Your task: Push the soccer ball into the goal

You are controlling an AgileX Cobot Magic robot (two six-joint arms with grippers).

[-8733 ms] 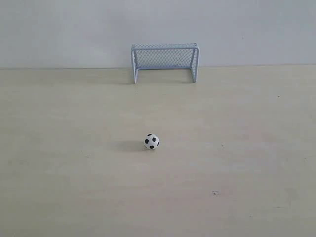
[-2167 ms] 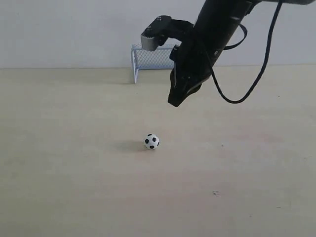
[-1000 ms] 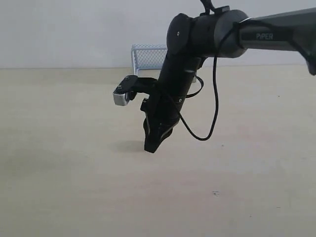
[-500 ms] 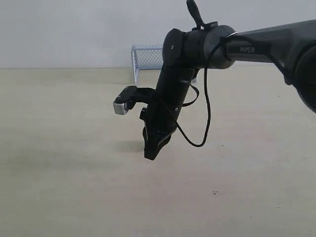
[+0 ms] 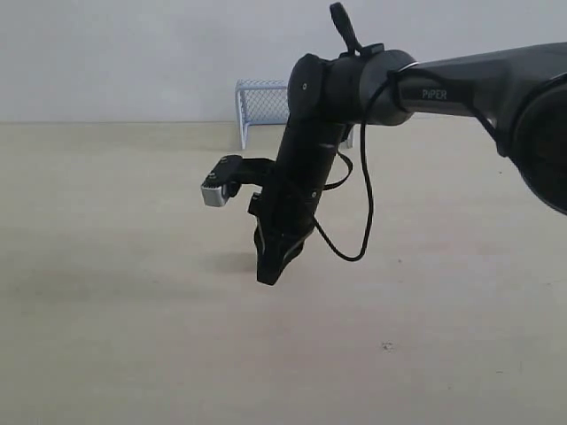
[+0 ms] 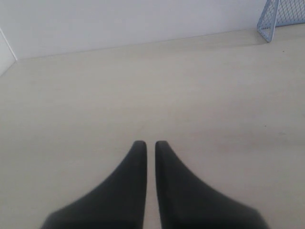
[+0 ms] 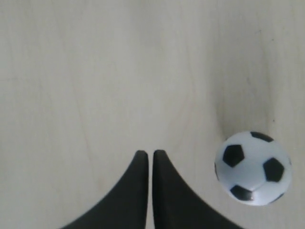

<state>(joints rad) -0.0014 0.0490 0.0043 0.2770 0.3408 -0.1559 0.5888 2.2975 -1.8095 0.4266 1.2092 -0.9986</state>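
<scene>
The soccer ball (image 7: 252,167), white with black patches, lies on the pale table beside my right gripper (image 7: 150,152), a short gap away and untouched. That gripper is shut, empty, pointing down at the table. In the exterior view the right gripper (image 5: 268,276) hangs low over the table's middle and hides the ball. The goal (image 5: 263,104), pale frame with mesh, stands at the table's far edge, partly behind the right arm. The goal (image 6: 281,16) also shows in a corner of the left wrist view. My left gripper (image 6: 150,143) is shut and empty above bare table.
A black cable (image 5: 354,221) loops down from the right arm (image 5: 461,80), which reaches in from the right. A white wall (image 5: 106,53) rises behind the pale table (image 5: 106,336).
Over the last second the right gripper has barely moved, shifting very slightly left in the exterior view, still covering the ball's spot. Before that the arm came down from the right.
</scene>
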